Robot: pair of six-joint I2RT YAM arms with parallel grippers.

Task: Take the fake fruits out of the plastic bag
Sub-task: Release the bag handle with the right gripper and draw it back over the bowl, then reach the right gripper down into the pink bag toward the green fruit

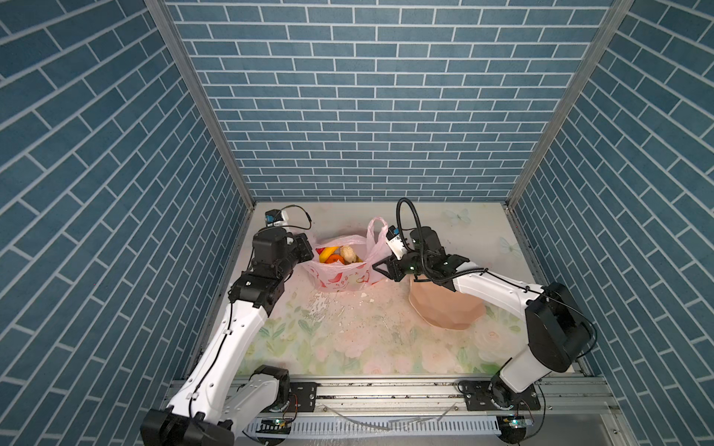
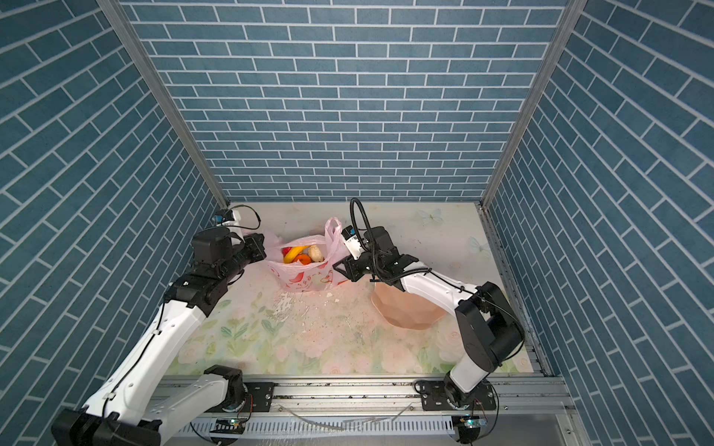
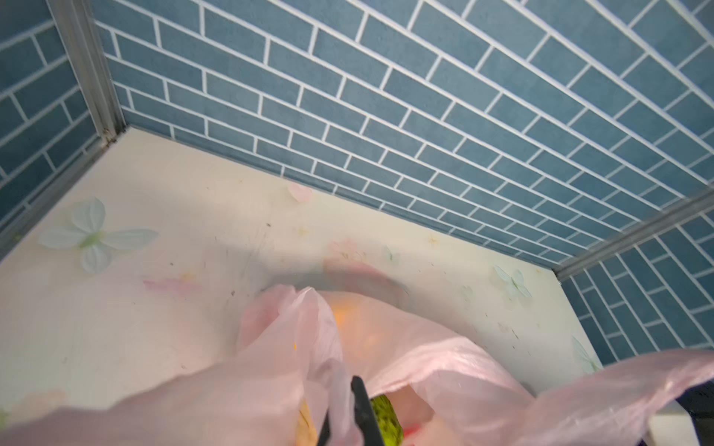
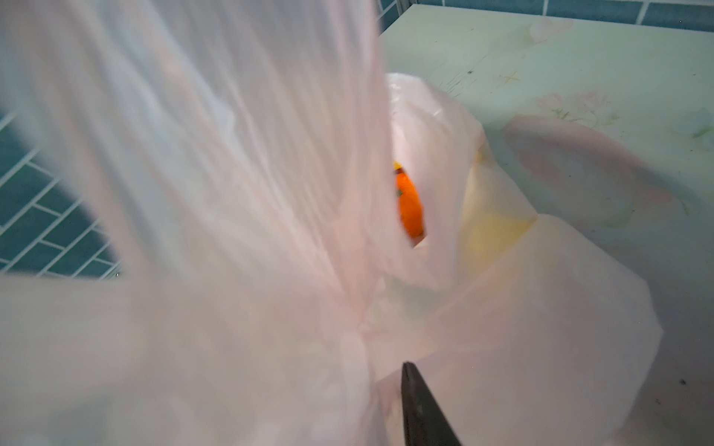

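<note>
The left wrist view shows the left gripper [image 3: 344,415] clenched on a fold of the plastic bag [image 3: 444,370]. Pink film runs between its dark fingers [image 3: 363,401]. Just beside them, inside the bag, lies the bumpy green ball [image 3: 387,419], which neither top view shows.

In the right wrist view only one finger [image 4: 421,409] of the right gripper [image 1: 380,267] shows, against the film. Its partner is cut off, so I cannot tell whether it grips or is released. Past that finger, in the bag's mouth, the orange [image 4: 409,204] is sharp. A yellow one [image 4: 490,228] is only a blur through the plastic.

In both top views the bag stands mouth up between the two sets of fingers. The fake fruits [image 1: 338,255] are inside it: the banana [image 1: 328,251], a cream-white lump [image 1: 349,253] and a sliver of red apple [image 1: 320,251].

To the right of the right fingers, half covered by the forearm, is a peach bowl [image 1: 444,312]. The floral table [image 1: 347,340] is scuffed and flecked with white. Blue brick-pattern walls [image 1: 367,96] close in three sides.
</note>
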